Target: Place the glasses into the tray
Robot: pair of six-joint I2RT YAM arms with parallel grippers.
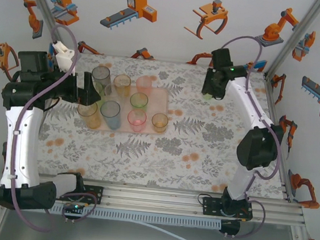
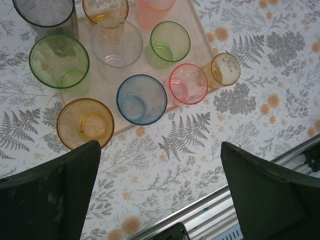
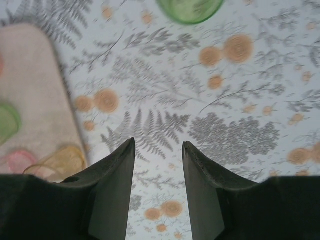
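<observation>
Although ten of the glasses [image 2: 141, 99] (small translucent tumblers tinted smoky grey, amber, pink, clear, green and blue, all upright) crowd the pale pink-beige tray [image 1: 159, 99] on the fern-printed counter [image 1: 203, 142], two amber ones sit at its near corners, where I cannot tell whether they stand on it or just off it. One more green glass [image 3: 190, 9] stands alone on the counter well to the tray's right, near the right end effector [image 3: 158, 172], whose jaws are partly parted with nothing between them — the left end effector [image 2: 160, 195] hangs by the tray's left end, spread wide and empty.
</observation>
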